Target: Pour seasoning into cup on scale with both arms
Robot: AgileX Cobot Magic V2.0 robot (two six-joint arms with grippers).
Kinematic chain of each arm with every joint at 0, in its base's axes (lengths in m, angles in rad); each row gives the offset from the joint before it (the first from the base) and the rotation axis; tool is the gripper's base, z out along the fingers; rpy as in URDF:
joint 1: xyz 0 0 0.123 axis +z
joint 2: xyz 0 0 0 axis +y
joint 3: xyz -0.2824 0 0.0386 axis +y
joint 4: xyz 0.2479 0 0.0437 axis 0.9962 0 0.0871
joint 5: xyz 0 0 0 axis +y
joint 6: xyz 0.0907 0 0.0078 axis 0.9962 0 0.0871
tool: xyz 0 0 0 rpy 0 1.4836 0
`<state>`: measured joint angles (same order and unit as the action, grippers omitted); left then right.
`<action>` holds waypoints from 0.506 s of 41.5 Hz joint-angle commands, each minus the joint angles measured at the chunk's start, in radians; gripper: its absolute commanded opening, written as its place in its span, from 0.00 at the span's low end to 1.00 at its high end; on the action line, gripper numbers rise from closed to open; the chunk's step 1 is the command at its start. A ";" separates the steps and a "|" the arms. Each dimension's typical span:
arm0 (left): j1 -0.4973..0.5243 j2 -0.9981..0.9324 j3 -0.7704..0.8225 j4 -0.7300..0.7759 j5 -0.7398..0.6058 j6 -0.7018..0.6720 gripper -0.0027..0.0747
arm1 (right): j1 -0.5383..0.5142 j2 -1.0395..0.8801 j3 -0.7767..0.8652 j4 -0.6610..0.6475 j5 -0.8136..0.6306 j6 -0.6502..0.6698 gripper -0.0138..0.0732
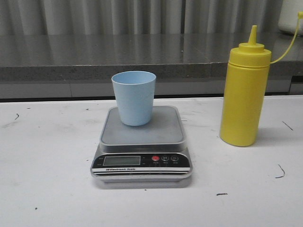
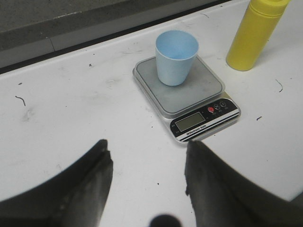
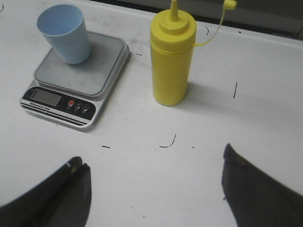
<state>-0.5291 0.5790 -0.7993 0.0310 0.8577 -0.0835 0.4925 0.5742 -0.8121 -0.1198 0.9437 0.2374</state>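
Front view: you have the scale [image 1: 142,146] centred on the white table [image 1: 47,179], display and buttons facing you. The cup [image 1: 134,97] stands upright on the platform, toward its far edge, mouth up. The bottle [image 1: 245,92] stands upright on the table well to the right of the scale, not touching it, nozzle bare; its tip cover [image 1: 300,14] hangs off a thin tether to the upper right. A grey ledge [image 1: 94,56] runs behind the table. Neither arm shows here.

Left wrist view: your left gripper [image 2: 147,184] is part open, fingers [image 2: 85,189] apart with bare table between them, holding nothing. Scale [image 2: 199,111] with cup [image 2: 175,56] lies ahead of it, apart; the bottle [image 2: 253,35] is beyond the scale, its top cut off by the frame.

Right wrist view: your right gripper [image 3: 156,189] is spread wide and likewise empty above bare table. The bottle [image 3: 172,59] stands ahead of it, apart, tether [image 3: 213,38] trailing off the cap. Scale [image 3: 78,82] and cup [image 3: 65,33] sit beside the bottle, a clear gap between them. Small dark marks [image 3: 168,143] fleck the table.
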 commanded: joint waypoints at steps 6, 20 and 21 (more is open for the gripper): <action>-0.005 0.002 -0.026 -0.002 -0.069 -0.012 0.49 | 0.000 0.001 -0.032 -0.010 -0.065 -0.012 0.57; -0.005 0.002 -0.026 -0.003 -0.097 -0.012 0.33 | 0.000 0.001 -0.032 -0.010 -0.065 -0.012 0.09; -0.005 0.002 -0.026 -0.003 -0.097 -0.012 0.27 | 0.000 0.001 -0.032 -0.010 -0.066 -0.012 0.08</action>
<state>-0.5291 0.5790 -0.7993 0.0310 0.8444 -0.0835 0.4925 0.5742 -0.8121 -0.1198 0.9437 0.2358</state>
